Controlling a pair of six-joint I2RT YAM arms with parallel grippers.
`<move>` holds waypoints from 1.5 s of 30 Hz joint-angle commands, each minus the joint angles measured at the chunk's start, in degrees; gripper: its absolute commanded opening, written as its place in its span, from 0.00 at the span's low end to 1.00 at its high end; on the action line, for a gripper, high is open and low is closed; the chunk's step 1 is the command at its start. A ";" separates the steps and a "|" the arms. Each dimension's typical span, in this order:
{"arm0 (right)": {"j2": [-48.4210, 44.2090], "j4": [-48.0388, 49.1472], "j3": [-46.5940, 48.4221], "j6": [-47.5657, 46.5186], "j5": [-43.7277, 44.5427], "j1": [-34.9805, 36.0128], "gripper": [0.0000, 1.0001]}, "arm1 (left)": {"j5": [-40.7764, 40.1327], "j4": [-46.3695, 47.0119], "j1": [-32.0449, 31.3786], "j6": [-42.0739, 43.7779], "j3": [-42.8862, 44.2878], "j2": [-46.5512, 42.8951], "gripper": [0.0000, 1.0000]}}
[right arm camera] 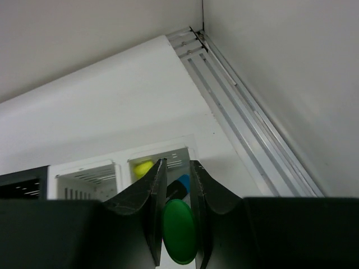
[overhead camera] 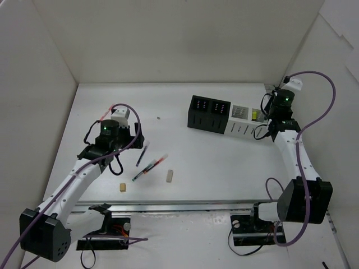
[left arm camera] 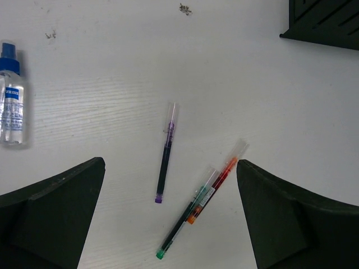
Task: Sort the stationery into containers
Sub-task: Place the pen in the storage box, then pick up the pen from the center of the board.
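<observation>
- Hovering at centre left of the top view, the left gripper [overhead camera: 136, 136] hangs over the pens [overhead camera: 148, 159]. The right gripper [overhead camera: 268, 120] is at the white container [overhead camera: 241, 128], upper right.
- Left wrist view: fingers apart, with the purple pen [left arm camera: 166, 159] centred between them. Next is probably lowering and closing on it.
- Right wrist view: fingers clamped on a green-ended highlighter [right arm camera: 179, 230] above the white container; dropping it in looks like the current step.

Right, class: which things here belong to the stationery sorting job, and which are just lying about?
Job: purple pen, green pen, red pen, left eraser, right eraser, green-ended highlighter in the right gripper, black container, white container.
Lying about: dark speck, spray bottle, purple cable.
</observation>
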 commanded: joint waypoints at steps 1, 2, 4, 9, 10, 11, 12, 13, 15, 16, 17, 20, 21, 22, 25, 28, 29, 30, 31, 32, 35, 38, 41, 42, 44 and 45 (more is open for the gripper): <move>4.79 6.44 2.49 -3.51 -4.68 -2.62 0.01 | 0.96 1.13 0.79 -0.80 0.58 0.66 0.99; 7.15 7.50 2.84 -3.95 -6.95 -3.15 0.01 | 1.05 1.04 0.79 -0.80 0.49 1.01 0.99; 9.63 9.17 3.46 -4.48 -7.24 -3.33 0.01 | 1.22 1.48 0.79 -0.89 0.14 1.45 0.99; 14.91 12.34 4.08 -4.31 -8.74 -3.42 0.02 | 0.61 2.97 1.32 -0.54 -0.22 2.95 1.00; 15.35 12.60 3.90 -4.05 -8.21 -3.59 0.02 | 0.87 3.23 1.93 -0.36 -0.30 3.38 1.00; 15.70 12.78 3.64 -3.96 -7.51 -3.59 0.03 | 0.87 3.50 1.94 -0.19 -0.13 4.61 0.99; 16.31 12.34 3.55 -3.61 -7.07 -3.59 0.07 | 0.87 3.59 1.94 0.16 0.04 5.31 1.00; 16.32 12.08 3.02 -3.17 -6.71 -3.59 0.10 | 0.96 3.76 1.94 0.43 0.22 7.06 0.99; 16.14 11.90 2.32 -2.82 -6.97 -3.59 0.17 | 1.14 4.11 1.94 0.95 0.49 9.00 0.99; 15.97 11.81 1.97 -2.55 -6.80 -3.59 0.19 | 1.40 4.20 1.94 1.13 0.92 9.97 0.99; 15.62 11.81 1.35 -2.55 -6.80 -3.59 0.23 | 1.40 4.20 1.94 1.31 1.27 12.07 0.99; 13.77 9.98 1.35 -2.11 -6.88 -3.59 0.44 | 2.01 4.46 1.94 1.75 2.51 16.03 1.00; 12.46 9.62 1.35 -1.85 -7.06 -3.59 0.54 | 2.10 4.73 1.94 1.75 2.77 16.91 0.99; 11.67 9.27 1.52 -1.76 -7.50 -3.59 0.59 | 2.54 4.64 1.94 2.01 3.29 17.62 0.96; 8.59 6.81 2.58 -1.23 -8.90 -3.50 0.75 | 2.37 5.17 1.94 2.18 3.82 20.17 0.93; 4.29 5.22 2.75 -0.71 -10.22 -3.07 0.88 | 1.66 4.82 1.33 2.27 4.70 22.72 0.88; 2.01 4.35 2.32 -0.18 -11.18 -3.33 0.96 | 1.40 4.73 1.32 2.54 4.97 24.03 0.88; 0.69 4.08 1.97 0.08 -11.71 -3.24 0.97 | 1.14 4.64 0.62 2.80 5.14 24.74 0.80; -0.72 4.17 0.75 0.43 -12.24 -3.24 0.98 | 0.18 4.64 -0.17 2.98 5.93 26.57 0.78; -3.43 4.08 0.04 1.39 -12.42 -3.24 0.98 | -0.53 4.12 -0.17 3.06 6.54 27.46 0.78; -8.63 3.55 -2.51 3.25 -15.06 -3.07 0.98 | -0.97 3.06 -0.79 3.33 8.48 30.80 0.70; -13.37 2.24 -4.89 4.91 -15.59 -3.06 0.98 | -1.24 2.54 -0.79 3.42 9.54 33.44 0.61; -17.24 1.27 -6.91 6.14 -15.24 -2.89 0.98 | -0.71 2.10 -1.93 3.77 10.68 35.29 0.54; -17.95 0.92 -7.35 6.41 -15.15 -2.98 0.98 | -1.06 1.66 -1.93 3.94 11.55 35.73 0.48; -19.44 -0.31 -8.23 6.76 -14.54 -2.98 0.98 | -2.90 -0.62 -3.51 3.86 13.05 37.57 0.40; -19.72 -0.75 -8.41 6.68 -14.53 -2.98 0.98 | -3.26 -1.24 -4.04 4.03 14.45 38.27 0.33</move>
